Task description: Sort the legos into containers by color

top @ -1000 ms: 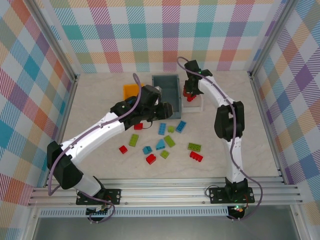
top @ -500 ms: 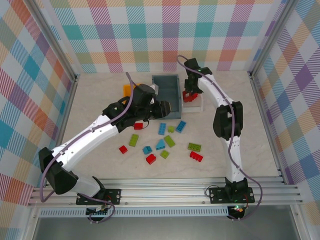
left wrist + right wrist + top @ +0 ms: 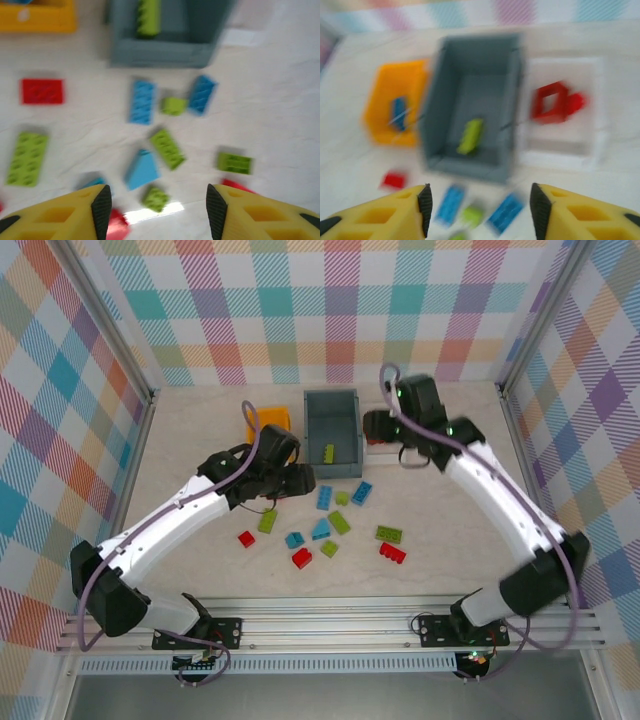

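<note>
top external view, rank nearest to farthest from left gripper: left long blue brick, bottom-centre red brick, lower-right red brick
From the left gripper:
1. left long blue brick, just to its right.
2. bottom-centre red brick, on its near side.
3. lower-right red brick, far right.

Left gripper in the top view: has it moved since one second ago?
Yes. The left gripper has drawn back from the near wall of the grey-blue bin, toward the lower left of the top view.
</note>
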Controlling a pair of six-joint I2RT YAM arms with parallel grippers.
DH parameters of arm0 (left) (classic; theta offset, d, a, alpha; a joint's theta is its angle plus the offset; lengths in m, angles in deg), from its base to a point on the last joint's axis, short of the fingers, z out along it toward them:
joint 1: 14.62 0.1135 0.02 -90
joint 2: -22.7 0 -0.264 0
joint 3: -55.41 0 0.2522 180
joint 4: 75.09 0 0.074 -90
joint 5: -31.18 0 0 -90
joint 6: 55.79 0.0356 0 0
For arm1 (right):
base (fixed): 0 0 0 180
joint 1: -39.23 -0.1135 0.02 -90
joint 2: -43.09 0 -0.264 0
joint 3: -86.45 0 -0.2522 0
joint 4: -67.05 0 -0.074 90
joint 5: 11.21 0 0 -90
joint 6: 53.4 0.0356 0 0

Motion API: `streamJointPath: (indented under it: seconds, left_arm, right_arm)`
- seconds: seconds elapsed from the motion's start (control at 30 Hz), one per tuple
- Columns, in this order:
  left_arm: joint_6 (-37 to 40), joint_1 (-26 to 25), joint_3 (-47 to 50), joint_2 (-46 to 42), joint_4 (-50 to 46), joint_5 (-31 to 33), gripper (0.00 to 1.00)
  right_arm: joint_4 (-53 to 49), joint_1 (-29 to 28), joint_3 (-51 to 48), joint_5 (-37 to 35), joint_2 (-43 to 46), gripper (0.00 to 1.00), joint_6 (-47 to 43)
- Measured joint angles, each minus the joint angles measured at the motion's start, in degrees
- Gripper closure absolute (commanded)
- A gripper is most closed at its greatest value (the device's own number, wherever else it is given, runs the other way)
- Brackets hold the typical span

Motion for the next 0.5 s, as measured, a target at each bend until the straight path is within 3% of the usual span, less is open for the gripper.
streamJointPath:
  seconds: [0.13, 0.23, 0.37, 0.5]
  left_arm:
    - [5.46, 6.67, 6.21, 2.82, -4.22, -1.95, 0.35]
    - [9.73, 7.89, 7.02, 7.41, -5.44, -2.25, 0.33]
    - [14.53, 8.46, 7.02, 13.62, -4.92, -2.32, 0.31]
    - [17.68, 9.62, 7.02, 18.47, -4.50, -1.92, 0.32]
  right_arm:
    - [7.58, -10.82, -18.51, 10.49, 13.42, 0.22, 2.49]
    - [10.86, -17.57, -27.85, 14.58, 19.87, 0.17, 5.90]
    - [12.68, -24.33, -32.61, 15.74, 24.44, 0.16, 9.68]
    - [13.86, -26.23, -33.79, 15.28, 26.56, 0.16, 12.20]
